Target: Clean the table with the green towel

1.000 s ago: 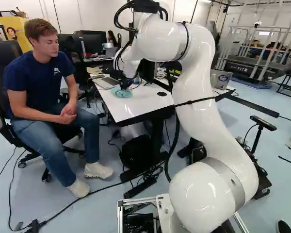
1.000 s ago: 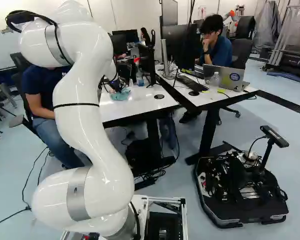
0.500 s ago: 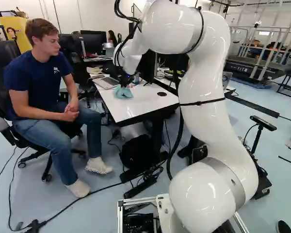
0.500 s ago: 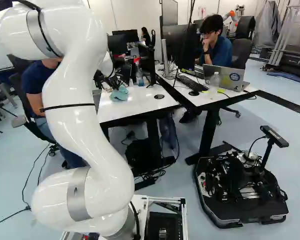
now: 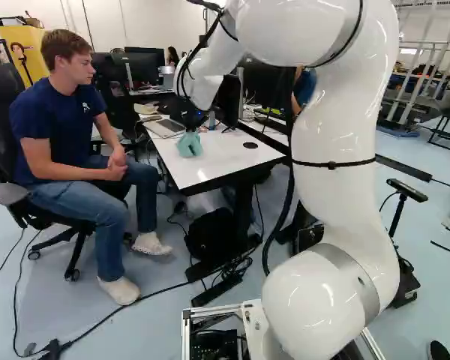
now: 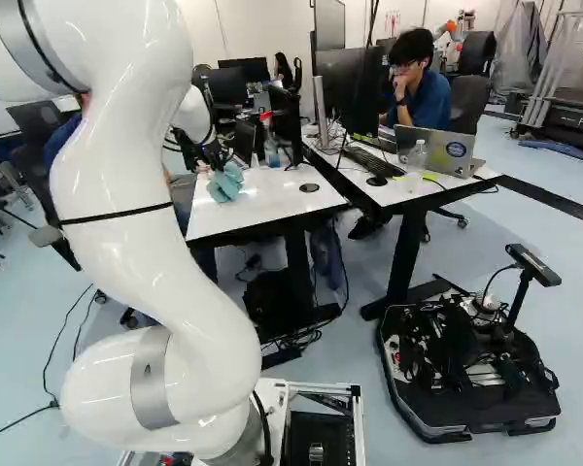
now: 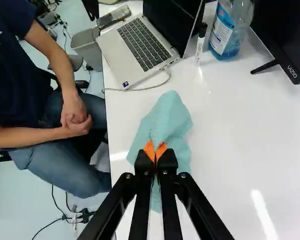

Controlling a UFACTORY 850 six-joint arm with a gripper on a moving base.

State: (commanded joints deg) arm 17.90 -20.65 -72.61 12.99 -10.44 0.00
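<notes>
Fingers [image 7: 142,164] of black two-finger gripper [image 5: 190,130] pinching bunched light-green cloth towel [image 7: 169,117] over glossy white tabletop [image 7: 235,130]; open silver laptop [image 7: 135,47] near it, on tabletop

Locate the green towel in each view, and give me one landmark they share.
Left base view: green towel left of the middle, over the white table.
Right base view: left of the middle, just right of the raised arm.
Wrist view: pinched in the gripper, spreading ahead and beneath.
Shared landmark: black disc in the tabletop.
</notes>
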